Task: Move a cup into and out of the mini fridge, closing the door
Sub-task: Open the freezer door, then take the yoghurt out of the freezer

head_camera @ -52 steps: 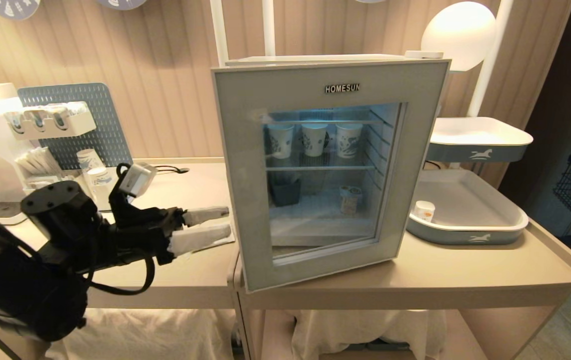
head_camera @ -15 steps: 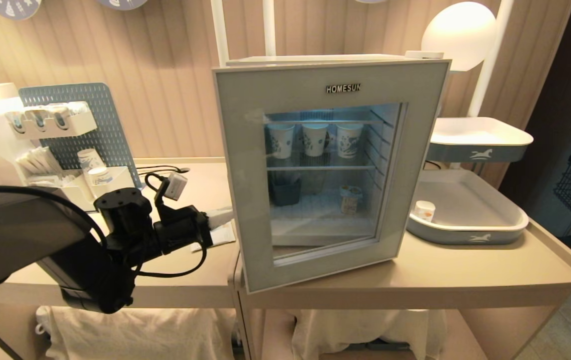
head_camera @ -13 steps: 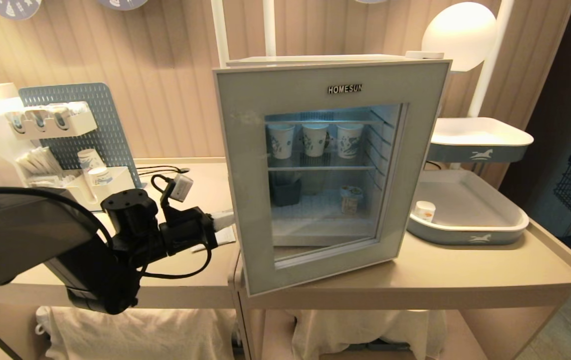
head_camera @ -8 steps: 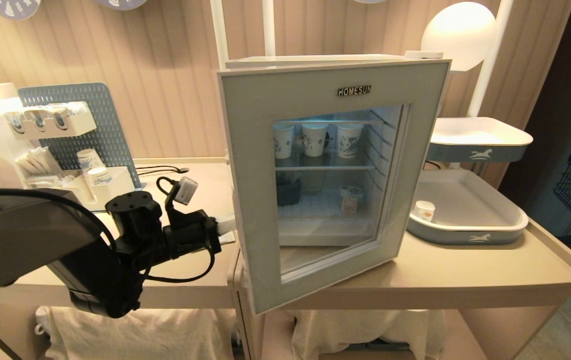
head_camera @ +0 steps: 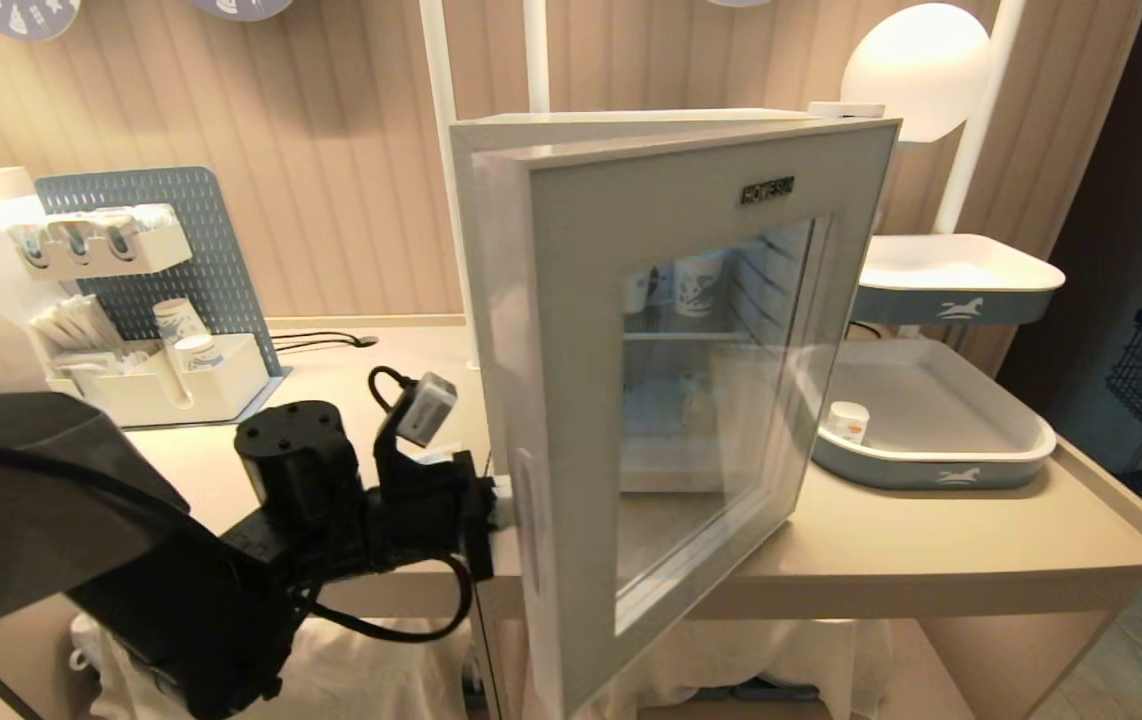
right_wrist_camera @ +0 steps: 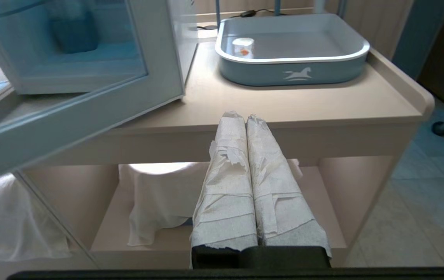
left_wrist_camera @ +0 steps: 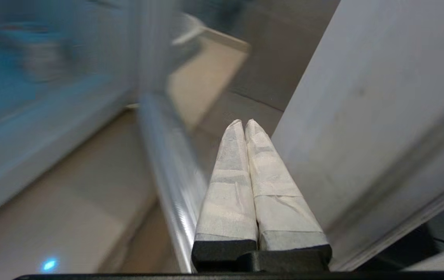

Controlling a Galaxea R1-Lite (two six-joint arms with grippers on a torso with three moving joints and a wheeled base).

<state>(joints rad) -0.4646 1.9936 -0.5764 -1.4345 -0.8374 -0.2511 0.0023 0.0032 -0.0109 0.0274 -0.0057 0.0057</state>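
While the left gripper (left_wrist_camera: pixel 244 123) has its two padded fingers pressed flat together with nothing between them, it is tucked behind the free edge of the door (head_camera: pixel 571 330), in the gap between the door and the mini fridge (head_camera: pixel 476 160). It looks like the step in hand is swinging the door wide open. To do it well, I think the gripper should keep its tips behind that edge and follow a round path, the same curve the door makes, so the tips do not slip off. A slow, steady sweep seems best, because a hard tug could make the whole fridge slide on the table (head_camera: pixel 931 545). The door should end up open far enough for an arm to reach the shelves.

Further right, the cup (head_camera: pixel 847 421) sits in the grey tray (head_camera: pixel 936 470) beside the fridge, not yet inside. The right gripper (right_wrist_camera: pixel 246 116) waits low in front of the table, its wrapped fingers also pressed together and holding nothing. It looks well placed to fetch the cup next
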